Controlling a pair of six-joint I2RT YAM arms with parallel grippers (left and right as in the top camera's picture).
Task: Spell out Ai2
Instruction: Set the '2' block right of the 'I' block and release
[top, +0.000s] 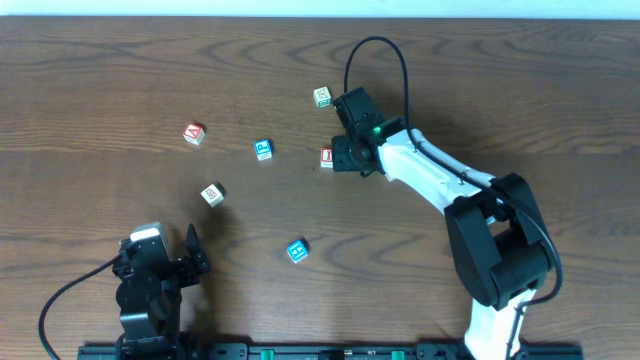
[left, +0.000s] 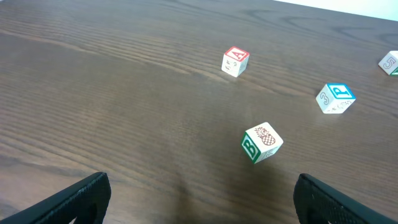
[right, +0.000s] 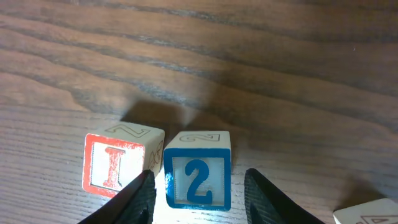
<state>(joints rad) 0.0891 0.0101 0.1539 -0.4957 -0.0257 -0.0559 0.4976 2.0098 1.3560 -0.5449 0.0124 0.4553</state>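
Dark wood-grain tabletop (top: 90, 70) runs out to a pale strip along its far edge, with broad bare wood at the left end and again to the right of the right arm. The blocks lie scattered across the middle. The red A block (top: 194, 134) stands alone toward the left, well apart from the other two task pieces. The blue P block (top: 263, 150) and the B block (top: 211, 194) lie between them, and a blue block (top: 297, 251) sits nearer the front. A green-edged block (top: 322, 96) rests just behind the right arm's wrist. The red I block (right: 118, 163) and the blue 2 block (right: 198, 171) stand upright just beside each other, the I to the left in the wrist view. From overhead the 2 block is hidden under the wrist and only the I block peeks out. The right claw (right: 198, 190) straddles the 2 block. One finger sits over the near right corner of the I block and the other stands a sliver off the block's far side, so it brackets the block without clearly pinching it. A pale block (right: 367, 213) is cut off at that view's lower corner and its face is unreadable. The right arm reaches long and low from its base toward the middle. The left claw (left: 199, 199) is spread wide over bare wood near the front edge, with the left arm folded back by its base.
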